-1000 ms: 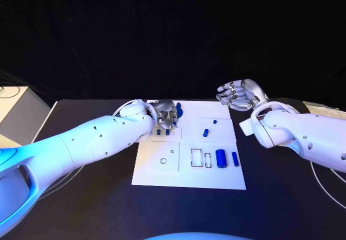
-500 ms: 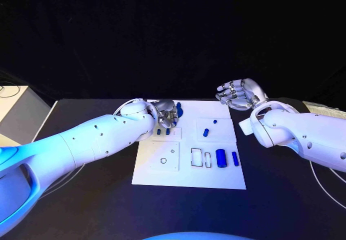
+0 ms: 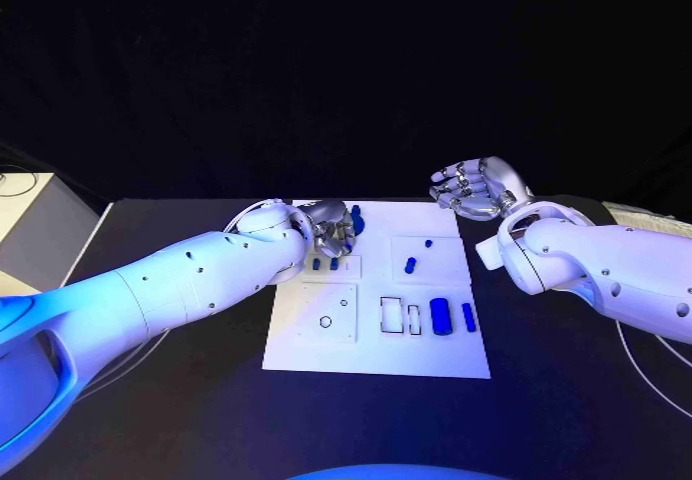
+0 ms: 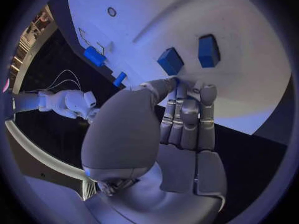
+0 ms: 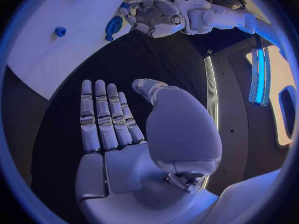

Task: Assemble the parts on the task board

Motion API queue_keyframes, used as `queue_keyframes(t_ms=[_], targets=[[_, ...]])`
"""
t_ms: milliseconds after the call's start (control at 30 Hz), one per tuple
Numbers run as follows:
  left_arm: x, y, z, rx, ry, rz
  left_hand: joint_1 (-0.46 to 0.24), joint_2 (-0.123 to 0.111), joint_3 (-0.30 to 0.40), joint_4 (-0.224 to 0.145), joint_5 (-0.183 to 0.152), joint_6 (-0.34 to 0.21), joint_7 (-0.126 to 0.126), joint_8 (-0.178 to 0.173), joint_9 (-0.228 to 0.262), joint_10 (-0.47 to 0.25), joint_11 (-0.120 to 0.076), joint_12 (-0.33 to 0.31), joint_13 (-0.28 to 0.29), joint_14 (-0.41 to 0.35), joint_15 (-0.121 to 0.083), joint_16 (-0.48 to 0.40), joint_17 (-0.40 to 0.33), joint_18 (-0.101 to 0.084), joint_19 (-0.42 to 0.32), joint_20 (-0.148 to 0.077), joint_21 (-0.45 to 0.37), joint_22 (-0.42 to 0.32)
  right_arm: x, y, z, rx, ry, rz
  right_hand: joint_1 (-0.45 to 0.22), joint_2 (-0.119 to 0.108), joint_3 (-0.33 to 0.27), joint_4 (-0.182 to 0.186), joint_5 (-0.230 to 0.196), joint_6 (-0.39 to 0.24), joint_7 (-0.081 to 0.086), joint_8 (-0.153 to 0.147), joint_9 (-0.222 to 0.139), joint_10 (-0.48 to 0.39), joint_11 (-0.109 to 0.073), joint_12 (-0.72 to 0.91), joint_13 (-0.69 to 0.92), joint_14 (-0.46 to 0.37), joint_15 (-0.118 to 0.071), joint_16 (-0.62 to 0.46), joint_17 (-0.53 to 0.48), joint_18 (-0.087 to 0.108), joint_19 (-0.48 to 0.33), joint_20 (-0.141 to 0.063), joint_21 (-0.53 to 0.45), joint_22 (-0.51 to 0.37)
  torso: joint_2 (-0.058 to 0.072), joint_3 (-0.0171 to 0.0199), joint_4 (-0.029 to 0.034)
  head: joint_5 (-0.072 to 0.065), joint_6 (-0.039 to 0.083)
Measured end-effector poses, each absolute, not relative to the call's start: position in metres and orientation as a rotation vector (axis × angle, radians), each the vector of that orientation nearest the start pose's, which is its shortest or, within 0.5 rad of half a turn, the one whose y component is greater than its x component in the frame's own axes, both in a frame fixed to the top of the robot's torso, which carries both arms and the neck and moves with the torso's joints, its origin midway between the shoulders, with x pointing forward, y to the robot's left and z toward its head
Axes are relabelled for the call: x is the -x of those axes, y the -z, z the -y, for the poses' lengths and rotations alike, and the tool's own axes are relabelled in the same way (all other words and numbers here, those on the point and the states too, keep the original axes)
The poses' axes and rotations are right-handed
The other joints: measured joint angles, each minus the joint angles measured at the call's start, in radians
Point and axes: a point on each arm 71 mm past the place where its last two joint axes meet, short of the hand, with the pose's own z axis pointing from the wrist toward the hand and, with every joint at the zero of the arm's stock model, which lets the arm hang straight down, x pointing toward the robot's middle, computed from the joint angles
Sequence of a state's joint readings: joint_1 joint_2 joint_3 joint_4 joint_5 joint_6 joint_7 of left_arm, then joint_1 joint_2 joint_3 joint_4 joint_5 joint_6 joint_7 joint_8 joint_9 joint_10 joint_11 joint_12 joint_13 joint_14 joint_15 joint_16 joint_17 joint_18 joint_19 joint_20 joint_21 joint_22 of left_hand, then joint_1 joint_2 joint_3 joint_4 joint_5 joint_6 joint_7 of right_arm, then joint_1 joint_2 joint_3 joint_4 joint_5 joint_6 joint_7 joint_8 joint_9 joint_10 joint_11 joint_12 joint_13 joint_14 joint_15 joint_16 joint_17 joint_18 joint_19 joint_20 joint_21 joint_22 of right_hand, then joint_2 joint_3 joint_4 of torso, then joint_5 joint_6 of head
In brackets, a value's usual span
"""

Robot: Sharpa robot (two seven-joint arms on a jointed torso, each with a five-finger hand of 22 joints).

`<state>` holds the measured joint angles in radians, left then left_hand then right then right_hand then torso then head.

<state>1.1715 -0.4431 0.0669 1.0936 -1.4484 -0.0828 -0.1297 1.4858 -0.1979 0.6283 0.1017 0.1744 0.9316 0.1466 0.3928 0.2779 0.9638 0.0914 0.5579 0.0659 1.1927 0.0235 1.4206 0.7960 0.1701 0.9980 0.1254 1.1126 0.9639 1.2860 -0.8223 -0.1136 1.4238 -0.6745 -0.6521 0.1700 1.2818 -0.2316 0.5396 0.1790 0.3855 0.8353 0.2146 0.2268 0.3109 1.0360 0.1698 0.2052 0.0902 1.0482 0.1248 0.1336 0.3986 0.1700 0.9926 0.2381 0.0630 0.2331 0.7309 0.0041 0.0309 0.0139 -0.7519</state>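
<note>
The white task board lies mid-table. My left hand hovers over its far left corner, beside a dark blue part. In the left wrist view its thumb and fingertips meet, and a sliver of a small blue part shows pinched between them. Two blue parts stand in the board just beyond the fingertips. My right hand is raised past the far right corner, its fingers straight and its palm bare.
A blue peg stands mid-board, with a blue block and a slim blue piece nearer me. Two outlined slots and a round hole lie to their left. A pale box sits off the table's left.
My right hand has stayed in place. The left hand and the parts have stayed where they were.
</note>
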Motion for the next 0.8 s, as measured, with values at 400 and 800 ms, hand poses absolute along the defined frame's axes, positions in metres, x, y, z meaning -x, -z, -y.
queue_keyframes(t_ms=[400, 800], targets=[[-0.553, 0.200, -0.120, -0.090, 0.689, -1.770, -0.025, -0.004, 0.004, -0.010, 0.000, 0.016, 0.005, -0.010, 0.010, 0.021, 0.000, -0.036, 0.000, 0.023, 0.002, 0.007, 0.022, 0.000, 0.024, 0.003, 0.019, 0.026, -0.516, 0.158, 0.239, -0.553, -0.933, -1.372, 0.000, 0.000, 0.002, -0.003, 0.010, 0.000, 0.000, 0.000, -0.001, 0.000, 0.000, 0.000, -0.005, 0.000, 0.000, 0.000, -0.004, 0.000, 0.000, 0.000, 0.000, -0.005, 0.000, 0.0000, -0.0003, -0.002, 0.003], [-0.550, 0.190, -0.142, -0.039, 0.741, -1.712, -0.032, -0.006, 0.001, -0.013, 0.000, 0.023, 0.005, -0.013, 0.015, 0.025, 0.003, -0.054, 0.000, 0.024, 0.003, 0.010, 0.007, 0.000, 0.028, 0.000, 0.023, 0.018, -0.515, 0.158, 0.241, -0.555, -0.931, -1.370, 0.000, 0.000, 0.000, -0.005, 0.015, 0.000, 0.000, 0.000, -0.001, 0.000, 0.000, 0.000, -0.007, 0.000, 0.000, 0.000, -0.005, 0.000, 0.000, 0.000, 0.000, -0.007, 0.001, 0.0006, 0.0011, 0.003, -0.001]])
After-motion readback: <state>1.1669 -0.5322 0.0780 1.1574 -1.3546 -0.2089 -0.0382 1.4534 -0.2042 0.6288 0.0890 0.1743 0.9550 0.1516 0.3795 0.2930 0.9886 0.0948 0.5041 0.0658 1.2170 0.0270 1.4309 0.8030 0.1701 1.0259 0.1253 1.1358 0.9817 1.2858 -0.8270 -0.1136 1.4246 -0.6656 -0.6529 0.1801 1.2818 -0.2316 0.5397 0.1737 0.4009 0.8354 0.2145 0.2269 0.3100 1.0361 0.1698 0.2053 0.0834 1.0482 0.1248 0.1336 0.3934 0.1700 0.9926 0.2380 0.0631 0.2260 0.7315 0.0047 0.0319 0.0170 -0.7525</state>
